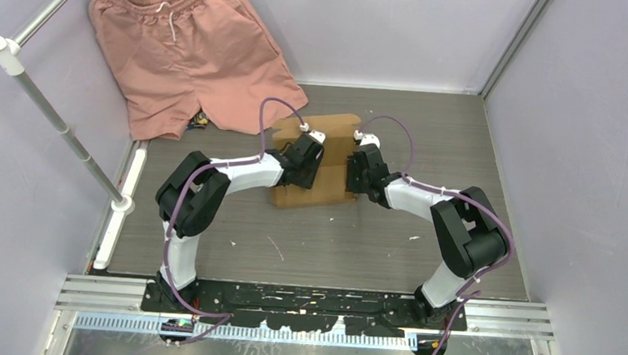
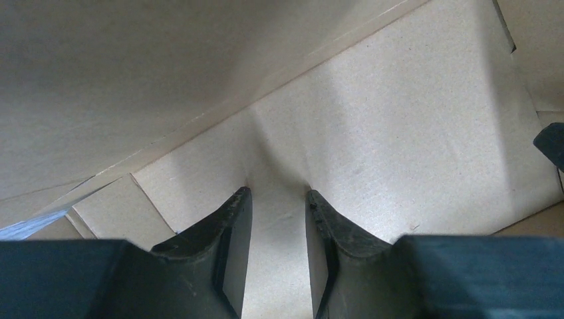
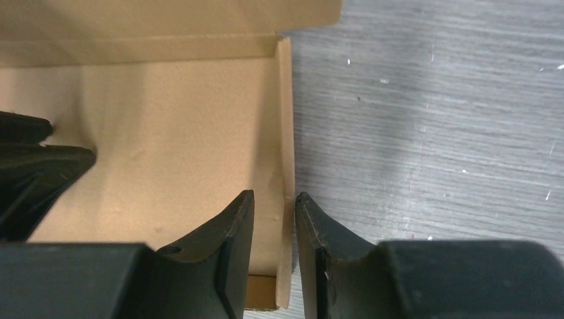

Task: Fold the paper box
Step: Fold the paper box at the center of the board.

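Note:
The paper box (image 1: 327, 183) is plain brown cardboard in the middle of the table, partly folded, with walls raised. My left gripper (image 1: 306, 154) is inside it at its left side. In the left wrist view its jaws (image 2: 278, 194) stand slightly apart, tips pressed on the box's inner panel (image 2: 399, 126), holding nothing. My right gripper (image 1: 360, 166) is at the box's right edge. In the right wrist view its jaws (image 3: 274, 196) are narrowly open and straddle the upright right wall (image 3: 286, 133). The outer fingertip (image 3: 309, 212) touches the wall, and a gap shows on the inner side.
Salmon-pink shorts (image 1: 190, 48) on a green hanger lie at the back left, close behind the box. A metal rail (image 1: 56, 118) runs along the left side. Grey wood-grain table (image 3: 432, 119) lies right of the box. Purple walls enclose the area.

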`<state>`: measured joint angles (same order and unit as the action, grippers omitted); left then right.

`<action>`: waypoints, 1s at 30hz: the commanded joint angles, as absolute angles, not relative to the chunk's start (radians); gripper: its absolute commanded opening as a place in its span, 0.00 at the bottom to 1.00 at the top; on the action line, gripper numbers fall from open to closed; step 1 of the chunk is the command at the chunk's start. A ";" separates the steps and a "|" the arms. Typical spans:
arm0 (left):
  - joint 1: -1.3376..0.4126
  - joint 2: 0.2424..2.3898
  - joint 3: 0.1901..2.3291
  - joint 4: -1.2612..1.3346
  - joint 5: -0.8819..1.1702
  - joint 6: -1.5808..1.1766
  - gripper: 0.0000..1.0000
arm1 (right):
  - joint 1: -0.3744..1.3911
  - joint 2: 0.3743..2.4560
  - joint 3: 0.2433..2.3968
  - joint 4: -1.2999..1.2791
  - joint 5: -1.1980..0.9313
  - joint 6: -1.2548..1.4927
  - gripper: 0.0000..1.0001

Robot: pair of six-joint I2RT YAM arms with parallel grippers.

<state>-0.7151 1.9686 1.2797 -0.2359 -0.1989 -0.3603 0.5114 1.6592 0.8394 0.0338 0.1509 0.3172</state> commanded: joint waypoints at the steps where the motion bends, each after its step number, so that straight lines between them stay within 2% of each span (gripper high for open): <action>1: -0.715 2.040 1.234 -0.275 -0.178 -0.367 0.34 | 0.515 1.656 0.923 0.034 0.156 0.297 0.37; 7: -0.716 2.035 1.227 -0.270 -0.173 -0.362 0.34 | 0.514 1.698 0.995 0.006 0.174 0.281 0.37; 14: -0.715 2.029 1.220 -0.263 -0.164 -0.359 0.34 | 0.515 1.744 1.015 -0.025 0.198 0.267 0.31; 21: -0.715 2.028 1.213 -0.257 -0.154 -0.354 0.33 | 0.515 1.779 1.034 -0.015 0.231 0.251 0.30; 30: -0.715 2.029 1.214 -0.259 -0.142 -0.347 0.33 | 0.515 1.793 1.052 -0.013 0.319 0.235 0.25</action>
<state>-0.7151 1.9705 1.2636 -0.1867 -0.1970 -0.3546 0.5095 1.7981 1.0115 -0.0422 0.2451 0.2558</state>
